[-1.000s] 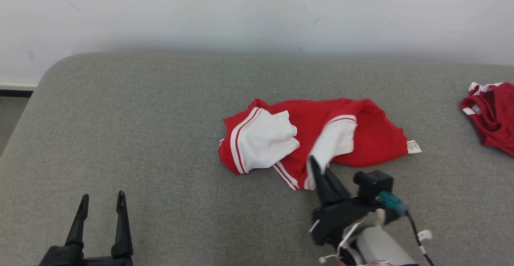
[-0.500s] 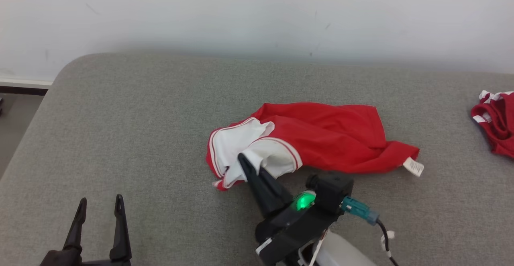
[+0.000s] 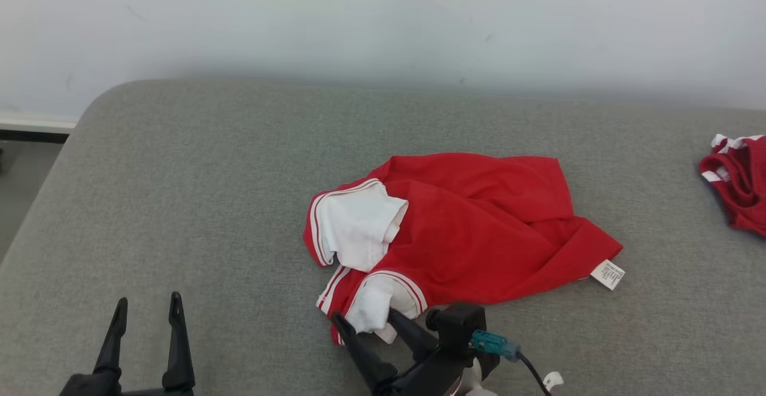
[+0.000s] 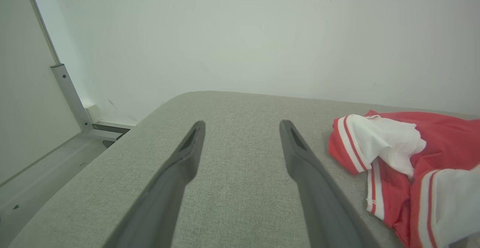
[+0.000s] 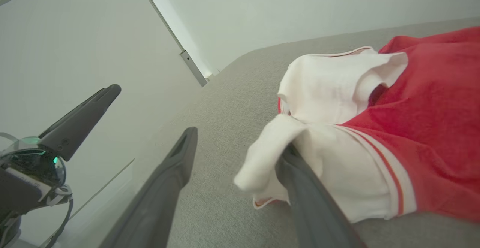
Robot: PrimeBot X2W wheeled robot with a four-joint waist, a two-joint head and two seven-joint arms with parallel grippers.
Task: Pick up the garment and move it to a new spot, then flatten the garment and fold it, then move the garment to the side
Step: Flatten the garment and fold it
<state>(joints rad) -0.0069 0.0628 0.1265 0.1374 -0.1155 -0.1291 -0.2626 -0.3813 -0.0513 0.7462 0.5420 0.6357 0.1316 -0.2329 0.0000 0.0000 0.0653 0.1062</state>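
The garment (image 3: 479, 228) is a red shirt with white, red-striped sleeves, lying crumpled in the middle of the grey cushion (image 3: 209, 204). My right gripper (image 3: 371, 323) stands open at the garment's near edge. The lower white sleeve (image 3: 374, 306) lies slack between its fingers. In the right wrist view that sleeve (image 5: 270, 154) drapes over the right-hand finger (image 5: 311, 206) of the right gripper (image 5: 236, 143). My left gripper (image 3: 148, 300) is open and empty at the near left, well apart from the garment (image 4: 393, 154); its wrist view shows the left gripper (image 4: 243, 124) over bare cushion.
A second red and white garment (image 3: 739, 186) lies at the cushion's far right edge. A white care label (image 3: 607, 274) sticks out at the garment's right corner. The cushion's rounded left corner (image 3: 90, 109) drops to the floor. A pale wall stands behind.
My right gripper drew the white sleeve toward the near left, then opened and let go of it. The camera shifted slightly. The left gripper stayed still.
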